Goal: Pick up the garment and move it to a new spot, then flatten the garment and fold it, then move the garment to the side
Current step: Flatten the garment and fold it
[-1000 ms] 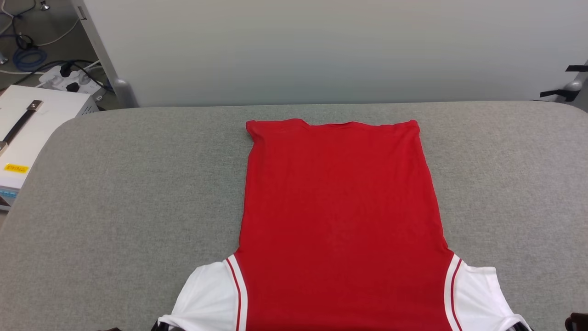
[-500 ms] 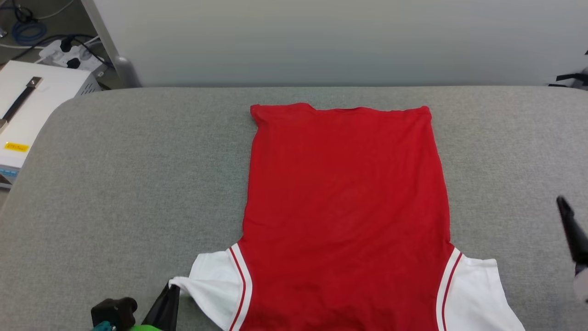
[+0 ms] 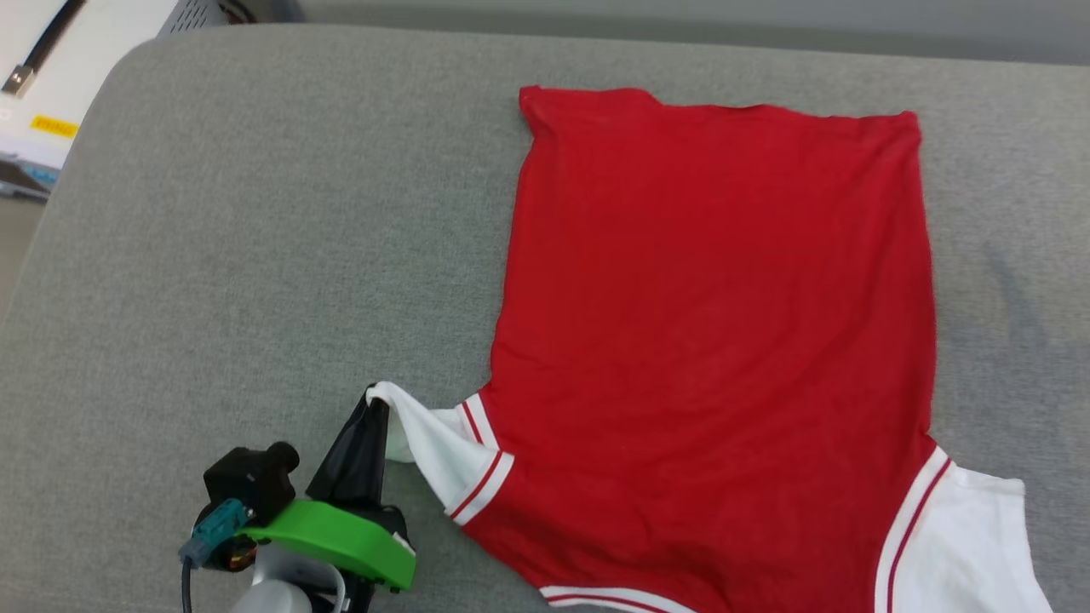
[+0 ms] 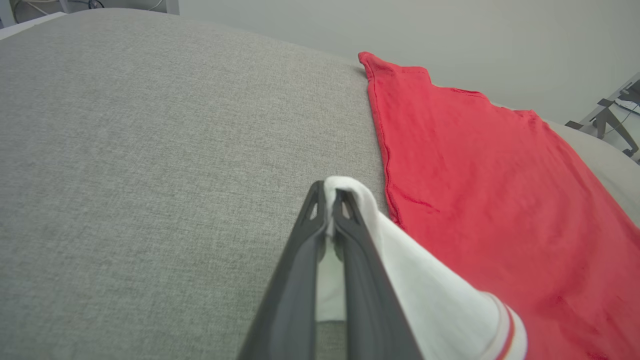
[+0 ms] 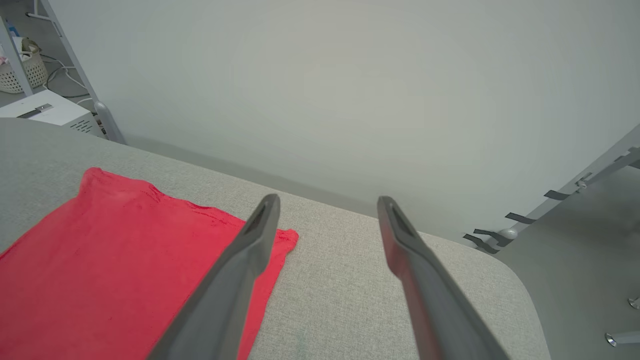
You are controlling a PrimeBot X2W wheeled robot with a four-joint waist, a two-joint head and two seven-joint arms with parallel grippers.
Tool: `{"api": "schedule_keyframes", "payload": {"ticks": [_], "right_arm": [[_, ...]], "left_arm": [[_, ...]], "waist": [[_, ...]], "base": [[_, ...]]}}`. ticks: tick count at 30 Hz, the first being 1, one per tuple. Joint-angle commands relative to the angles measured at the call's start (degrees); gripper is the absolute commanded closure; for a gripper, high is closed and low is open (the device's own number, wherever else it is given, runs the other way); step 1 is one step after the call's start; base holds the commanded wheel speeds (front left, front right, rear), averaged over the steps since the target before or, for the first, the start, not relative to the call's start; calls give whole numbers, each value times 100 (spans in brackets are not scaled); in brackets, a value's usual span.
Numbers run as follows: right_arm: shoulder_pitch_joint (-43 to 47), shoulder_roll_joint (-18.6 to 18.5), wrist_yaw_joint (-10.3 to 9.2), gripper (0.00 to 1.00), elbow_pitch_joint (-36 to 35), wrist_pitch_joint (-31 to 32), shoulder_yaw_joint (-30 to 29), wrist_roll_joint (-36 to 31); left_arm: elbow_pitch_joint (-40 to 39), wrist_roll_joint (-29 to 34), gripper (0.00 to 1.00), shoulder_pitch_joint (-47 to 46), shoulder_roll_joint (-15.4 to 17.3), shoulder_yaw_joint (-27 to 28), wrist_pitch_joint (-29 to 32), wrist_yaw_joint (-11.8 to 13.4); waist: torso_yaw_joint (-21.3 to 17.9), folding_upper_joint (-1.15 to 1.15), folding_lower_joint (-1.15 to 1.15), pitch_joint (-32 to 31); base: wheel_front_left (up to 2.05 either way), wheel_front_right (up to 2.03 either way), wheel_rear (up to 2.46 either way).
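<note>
The red jersey T-shirt (image 3: 715, 340) is lying spread on the grey fabric-covered table (image 3: 255, 255), plain red side facing up. Its straight hem is sitting at the far end and its white sleeves are at the near end, closest to the robot. It is occupying the right half of the tabletop in the head view, slightly skewed.

The left gripper (image 4: 330, 200) is clenching the cuff edge of the shirt's left sleeve (image 3: 434, 447). Its two dark fingers are pressing together with white cloth pinched between the tips. The sleeve is rising off the table into a stretched, bunched ridge, and its red-and-white striped trim is folding over beside the red body. The right sleeve (image 3: 962, 545) is resting flat at the lower right.

The right gripper (image 5: 327, 205) is standing with its fingers spread wide and nothing between them. It is hanging above the table well short of the hem's right corner, though its height over the surface is hard to judge. A white box (image 3: 51, 85) is sitting beyond the table's far left corner.
</note>
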Motion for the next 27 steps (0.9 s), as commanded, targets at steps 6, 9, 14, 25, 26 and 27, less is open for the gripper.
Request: {"api": "schedule_keyframes", "payload": {"ticks": [6, 9, 14, 25, 26, 27], "right_arm": [[-1374, -310, -4, 0, 1111, 2106, 719, 270], [-1842, -330, -4, 0, 1460, 2647, 787, 312], [-2335, -264, -4, 0, 1910, 3021, 801, 170], [-2121, -181, -4, 0, 2718, 3152, 1138, -120], [-2074, -190, -4, 0, 2738, 3143, 1161, -127], [-2042, -197, -4, 0, 2767, 3149, 1164, -114]], "left_arm": [[-142, 314, 100, -394, -417, 203, -34, -273], [-152, 437, 100, -481, -574, 263, -34, -389], [-158, 602, 100, -585, -802, 358, -34, -541], [-54, 851, 100, -786, -1083, 486, -34, -778], [-45, 873, 100, -794, -1092, 498, -34, -789], [-44, 890, 100, -803, -1099, 507, -34, -797]], "waist": [[898, 0, 0, 1222], [1042, 0, 0, 1465], [1208, 0, 0, 1810], [1315, 0, 0, 2182], [1305, 0, 0, 2182], [1294, 0, 0, 2179]], "base": [[0, 0, 0], [0, 0, 0], [0, 0, 0], [0, 0, 0], [0, 0, 0], [0, 0, 0]]}}
